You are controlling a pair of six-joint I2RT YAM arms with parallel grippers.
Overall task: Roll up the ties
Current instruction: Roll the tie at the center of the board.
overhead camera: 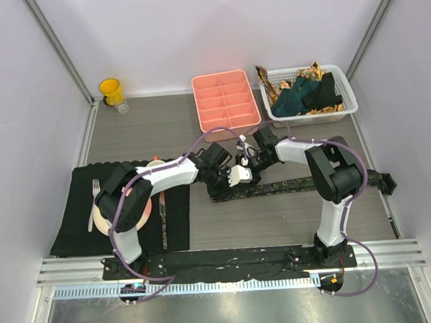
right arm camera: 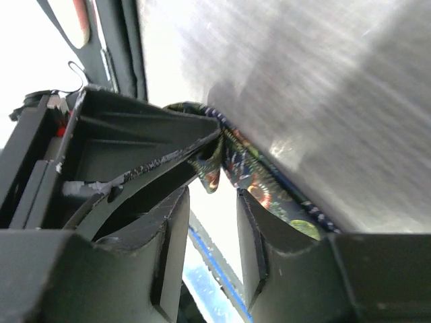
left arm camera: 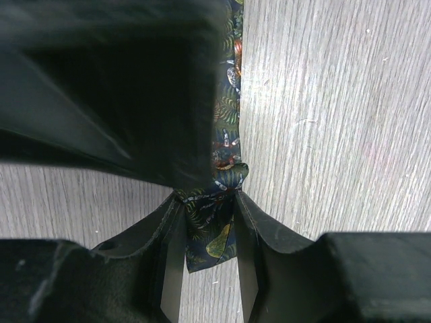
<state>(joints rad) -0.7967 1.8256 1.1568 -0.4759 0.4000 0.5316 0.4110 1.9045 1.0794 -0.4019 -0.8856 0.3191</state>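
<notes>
Left pincer [left arm camera: 209, 202] is clenched on the narrow end of the tie [left arm camera: 227, 145], just nearside of the tray [overhead camera: 197, 105]; right pincer [right arm camera: 212, 195] stands parted astride its fold. Thin, limp, leaf-printed fabric: it may slip out or roll skewed if they tug unevenly across the smooth wood-grain tabletop [left arm camera: 337, 134].

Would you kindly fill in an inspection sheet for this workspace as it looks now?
Surface: grey wood-grain table.
Job's things: dark patterned tie stretched across the table; more ties heaped in white basket.
Clutter: pink tray, yellow mug, black placemat with plate, fork.
Grippers: left gripper shut on the tie's end; right gripper open at the same end.
Cables: purple cables looped along both arms.
Surroundings: white walls.
</notes>
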